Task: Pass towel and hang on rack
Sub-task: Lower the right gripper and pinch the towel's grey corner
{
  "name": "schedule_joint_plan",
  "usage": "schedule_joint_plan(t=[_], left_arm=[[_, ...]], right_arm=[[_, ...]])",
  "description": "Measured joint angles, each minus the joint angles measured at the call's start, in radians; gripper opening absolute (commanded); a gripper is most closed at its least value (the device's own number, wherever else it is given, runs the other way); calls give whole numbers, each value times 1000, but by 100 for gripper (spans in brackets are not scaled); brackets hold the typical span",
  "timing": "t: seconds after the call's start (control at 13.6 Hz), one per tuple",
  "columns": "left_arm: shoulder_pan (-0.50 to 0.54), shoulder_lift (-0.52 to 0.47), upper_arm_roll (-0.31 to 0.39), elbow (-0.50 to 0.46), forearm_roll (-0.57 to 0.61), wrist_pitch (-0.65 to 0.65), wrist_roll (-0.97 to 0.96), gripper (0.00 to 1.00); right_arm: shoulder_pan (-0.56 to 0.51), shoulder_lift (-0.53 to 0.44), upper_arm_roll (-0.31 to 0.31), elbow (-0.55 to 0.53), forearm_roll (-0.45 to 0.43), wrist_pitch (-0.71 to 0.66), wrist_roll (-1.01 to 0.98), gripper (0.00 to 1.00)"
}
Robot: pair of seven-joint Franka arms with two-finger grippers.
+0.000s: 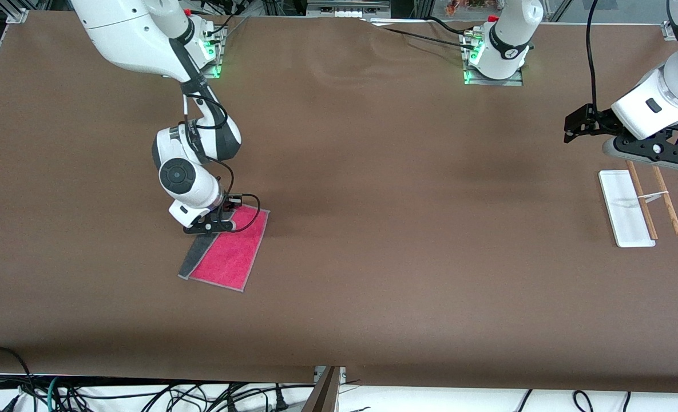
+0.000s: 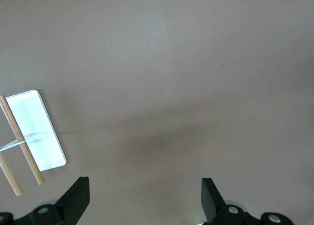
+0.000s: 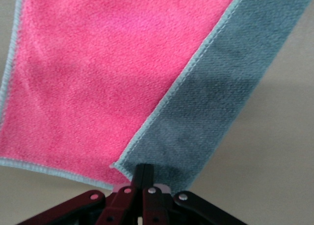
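The towel (image 1: pixel 231 250) lies flat on the table toward the right arm's end, pink face up, with one long edge folded over so that a strip of grey reverse (image 1: pixel 194 256) shows. My right gripper (image 1: pixel 210 226) is down at the towel's corner that is farther from the front camera. In the right wrist view its fingers (image 3: pixel 145 172) are shut together on the edge of the grey strip (image 3: pixel 221 97), next to the pink face (image 3: pixel 98 77). The rack (image 1: pixel 626 209) stands toward the left arm's end. My left gripper (image 1: pixel 577 123) hangs open and empty in the air beside it (image 2: pixel 144 185).
The rack's white base plate (image 2: pixel 37 131) has two brown rods (image 1: pixel 667 201) along one side, joined by a pale crosspiece. Brown table cloth lies between towel and rack. Cables hang below the table's front edge.
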Motion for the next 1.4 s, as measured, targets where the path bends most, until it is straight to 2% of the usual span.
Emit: schedule_joint_plan(t=[0.07, 0.15, 0.22, 0.66, 0.81, 0.88, 1.03, 1.25, 1.32, 1.4], left_arm=[[0, 0, 0, 0, 0, 0, 0, 100], [0, 0, 0, 0, 0, 0, 0, 100], [0, 0, 0, 0, 0, 0, 0, 100], [0, 0, 1, 0, 0, 0, 0, 100], [0, 0, 1, 0, 0, 0, 0, 100], [0, 0, 1, 0, 0, 0, 0, 100], [0, 0, 1, 0, 0, 0, 0, 100], [0, 0, 1, 0, 0, 0, 0, 100], [0, 0, 1, 0, 0, 0, 0, 100], [0, 0, 1, 0, 0, 0, 0, 100]], right_arm=[[-5, 0, 0, 0, 0, 0, -6, 55], [-7, 0, -1, 1, 0, 1, -10, 71], [-8, -1, -2, 2, 0, 1, -10, 81], [-8, 1, -2, 2, 0, 6, -7, 85], [-8, 5, -2, 1, 0, 15, -6, 81], [-8, 8, -2, 1, 0, 21, -6, 74], [-8, 18, -2, 1, 0, 28, -6, 52], [-8, 23, -2, 1, 0, 32, -6, 10], [-8, 22, -2, 1, 0, 32, -6, 0], [-8, 21, -2, 1, 0, 32, -6, 0]])
